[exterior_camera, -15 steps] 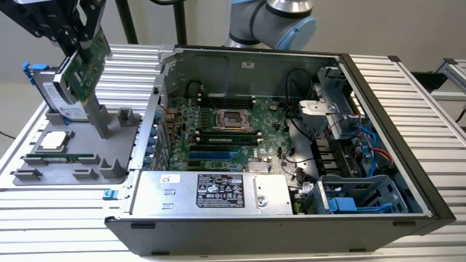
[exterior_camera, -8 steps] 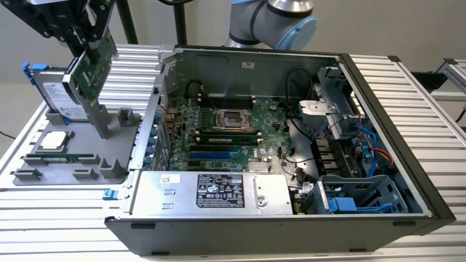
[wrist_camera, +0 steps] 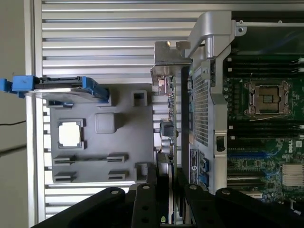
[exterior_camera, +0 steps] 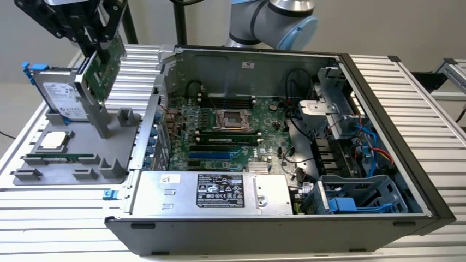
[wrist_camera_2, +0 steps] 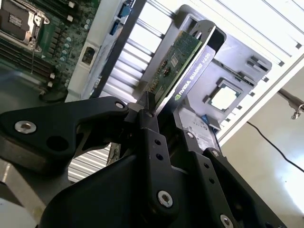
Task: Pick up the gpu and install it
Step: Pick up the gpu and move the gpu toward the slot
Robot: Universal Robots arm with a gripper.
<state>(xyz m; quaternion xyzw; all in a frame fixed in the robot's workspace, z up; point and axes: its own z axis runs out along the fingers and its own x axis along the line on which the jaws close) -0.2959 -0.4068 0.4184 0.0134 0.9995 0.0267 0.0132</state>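
The gpu (exterior_camera: 102, 72) hangs tilted above the grey parts holder (exterior_camera: 109, 131) at the exterior view's left, green circuit board facing the computer case. My gripper (exterior_camera: 100, 46) is shut on its upper edge. In the second wrist view the gpu (wrist_camera_2: 176, 66) sticks out past the black fingers (wrist_camera_2: 148, 124), green face on one side and black shroud on the other. In the first wrist view the gpu (wrist_camera: 168, 128) is seen edge-on, its silver end bracket (wrist_camera: 169, 53) at the far end, with the gripper (wrist_camera: 167, 178) clamped around it.
On the holder stand a silver hard drive in a blue frame (exterior_camera: 61, 94), a processor (exterior_camera: 54, 141) and a memory stick (exterior_camera: 62, 158). The open computer case (exterior_camera: 378, 98) lies to the exterior view's right, with motherboard (exterior_camera: 218, 134) and power supply (exterior_camera: 211, 191) inside.
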